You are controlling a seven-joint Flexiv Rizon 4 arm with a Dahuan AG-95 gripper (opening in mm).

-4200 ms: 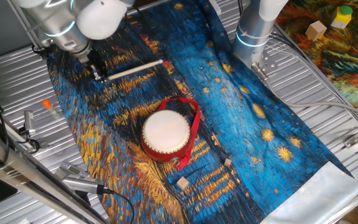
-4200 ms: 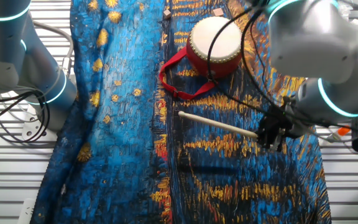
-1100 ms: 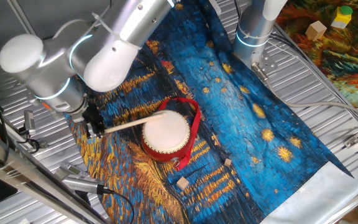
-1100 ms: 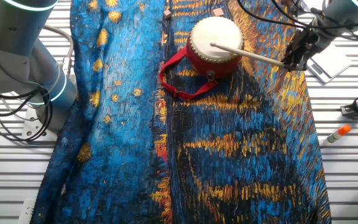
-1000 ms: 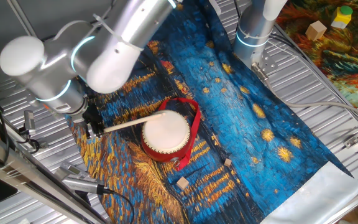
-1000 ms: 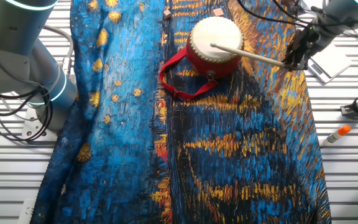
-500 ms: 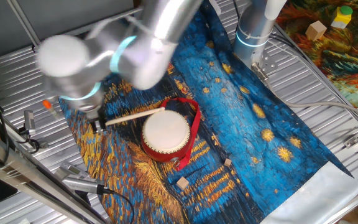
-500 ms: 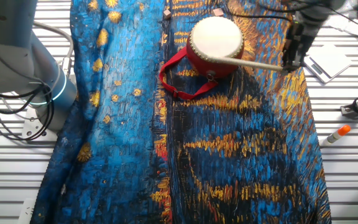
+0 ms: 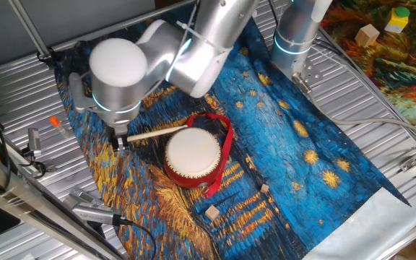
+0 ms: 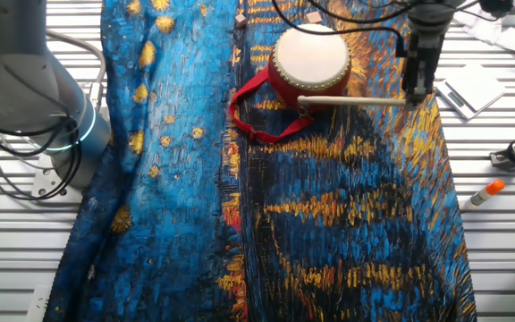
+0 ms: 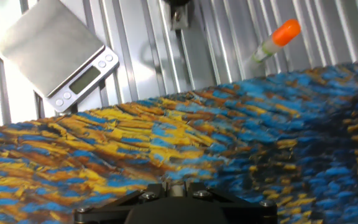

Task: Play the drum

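The drum (image 9: 192,154), red with a cream skin and a red ribbon strap (image 9: 227,144), stands on the painted cloth; in the other fixed view the drum (image 10: 311,57) is near the top. My gripper (image 9: 120,139) is to the drum's left, shut on the end of a thin wooden stick (image 9: 157,131). The stick (image 10: 351,101) lies level, its tip beside the drum's red wall, off the skin. In the other fixed view the gripper (image 10: 414,95) hangs to the right of the drum. The hand view shows the gripper (image 11: 177,188) base over cloth; the drum is out of that view.
Starry blue-and-yellow cloth (image 9: 295,137) covers the slatted metal table. Two small wooden blocks (image 9: 211,212) lie near the drum. A digital scale (image 11: 58,53) and an orange-capped marker (image 11: 278,36) lie off the cloth. A second arm's base (image 9: 295,35) stands at the back.
The stick's tip has swung off the drum skin to beside the drum's wall. The arm has turned above it, and the gripper keeps hold of the stick.
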